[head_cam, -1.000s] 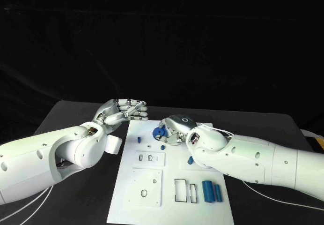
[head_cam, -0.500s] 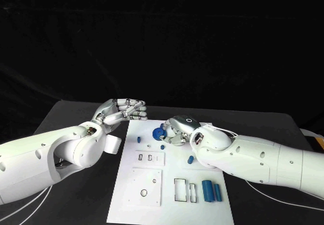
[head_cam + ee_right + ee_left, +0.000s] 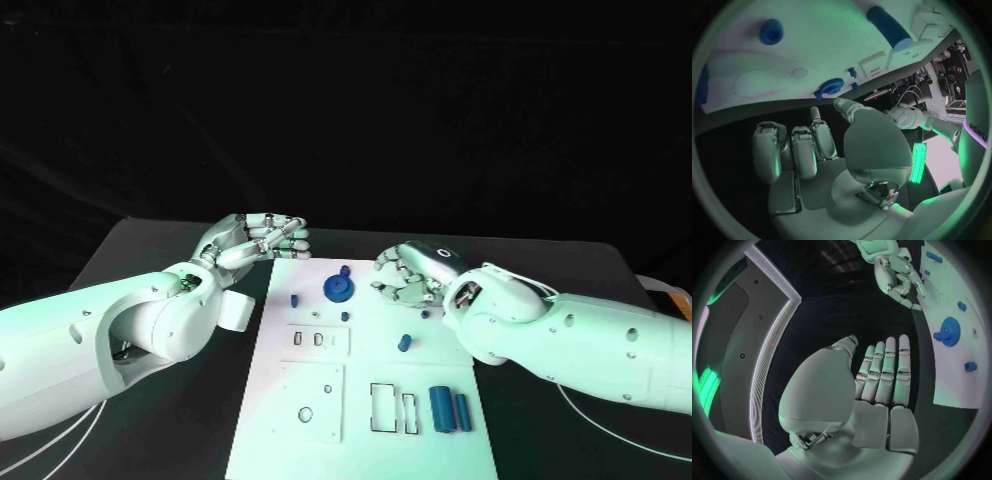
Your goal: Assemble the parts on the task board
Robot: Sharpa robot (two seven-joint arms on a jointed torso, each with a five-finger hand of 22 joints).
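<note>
Board (image 3: 368,395), white, lay mid-worktop (image 3: 159,260) between my two arms. Parts on it: a blue gear (image 3: 338,289) at the far end; small blue pegs (image 3: 294,299) beside it; a blue piece (image 3: 405,343) near the middle; two blue cylinders (image 3: 451,410) at the near right, side by side.

Right hand (image 3: 407,274): just right of the gear and apart from it, fingers (image 3: 792,150) curled inward, empty.

Left hand (image 3: 263,238): off the board's far left corner, fingers (image 3: 886,372) pressed together side by side, empty.

Step, as I judged it: gear set down at the far end, hands free, nothing in transit. Whether the gear sat fully seated I could not tell. Next move would call for picking a loose part, likely a cylinder or peg, with a fine pinch and lining it up with its cut-out.
</note>
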